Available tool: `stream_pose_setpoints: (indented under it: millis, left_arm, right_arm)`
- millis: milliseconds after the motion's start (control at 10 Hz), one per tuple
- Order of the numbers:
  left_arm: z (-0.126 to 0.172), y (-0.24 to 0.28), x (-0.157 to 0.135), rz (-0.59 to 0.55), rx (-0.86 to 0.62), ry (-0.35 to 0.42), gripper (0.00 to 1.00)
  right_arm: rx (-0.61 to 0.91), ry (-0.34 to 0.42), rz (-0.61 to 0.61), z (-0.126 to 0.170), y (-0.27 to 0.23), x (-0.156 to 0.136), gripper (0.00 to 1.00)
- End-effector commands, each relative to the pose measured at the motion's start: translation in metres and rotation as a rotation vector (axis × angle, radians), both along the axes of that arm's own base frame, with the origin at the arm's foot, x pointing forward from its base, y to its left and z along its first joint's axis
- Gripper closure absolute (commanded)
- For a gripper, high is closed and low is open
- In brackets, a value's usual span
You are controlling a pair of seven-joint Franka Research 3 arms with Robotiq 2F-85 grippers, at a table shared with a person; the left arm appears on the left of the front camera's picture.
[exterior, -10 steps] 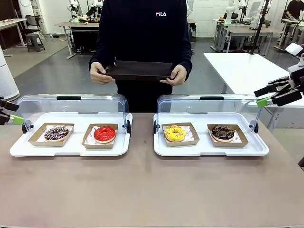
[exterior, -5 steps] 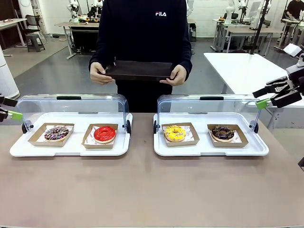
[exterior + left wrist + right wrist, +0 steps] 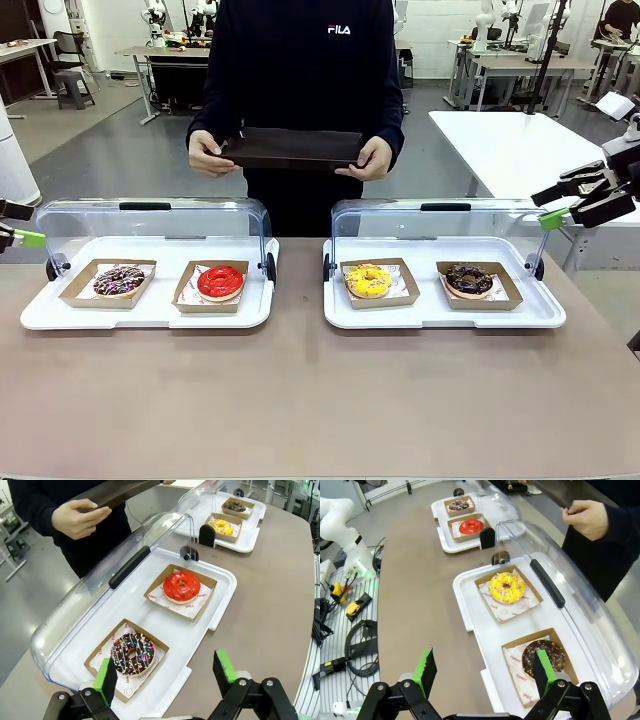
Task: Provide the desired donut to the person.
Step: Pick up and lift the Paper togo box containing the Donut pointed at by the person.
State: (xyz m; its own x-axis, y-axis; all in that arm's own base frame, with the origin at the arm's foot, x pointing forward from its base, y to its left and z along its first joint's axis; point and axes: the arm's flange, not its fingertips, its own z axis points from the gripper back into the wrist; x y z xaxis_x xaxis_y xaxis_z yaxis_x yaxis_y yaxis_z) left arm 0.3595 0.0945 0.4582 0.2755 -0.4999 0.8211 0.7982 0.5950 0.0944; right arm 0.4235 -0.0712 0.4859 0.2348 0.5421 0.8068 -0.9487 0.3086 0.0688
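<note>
Four donuts lie in open cardboard boxes [image 3: 72, 293] under raised clear lids [image 3: 150, 218]: a sprinkled chocolate donut [image 3: 119, 281] and a red donut [image 3: 220, 282] on the left tray [image 3: 150, 316], a yellow donut [image 3: 368, 281] and a dark chocolate donut [image 3: 469, 279] on the right tray [image 3: 440, 318]. The paper under the red one reads "SMILE". Behind the counter [image 3: 300, 400] the person [image 3: 300, 70], "FILA" on the chest, holds a black tray [image 3: 292, 147] with both hands. The robot's left hand [image 3: 18, 224] and right hand [image 3: 548, 207] hang released near the counter's ends, grasping nothing.
</note>
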Motion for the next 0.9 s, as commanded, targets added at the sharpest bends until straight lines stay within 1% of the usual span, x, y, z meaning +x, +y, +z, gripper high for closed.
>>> stream_pose_setpoints:
  millis: [0,200,300,800]
  left_arm:
    - [-0.013,-0.005,-0.014,-0.012,-0.003,-0.024,0.00]
    - [-0.014,-0.007,-0.014,-0.035,-0.004,-0.004,0.00]
    - [0.000,0.000,-0.001,-0.001,-0.004,-0.001,0.00]
    - [0.000,0.000,-0.001,-0.001,-0.004,-0.001,0.00]
  right_arm:
    - [0.024,-0.026,0.017,-0.001,0.000,0.006,0.00]
    - [-0.012,-0.024,0.013,-0.001,0.002,0.005,0.00]
    - [-0.001,-0.002,0.003,0.000,0.001,0.000,0.00]
    - [-0.001,-0.002,0.003,0.000,0.001,0.000,0.00]
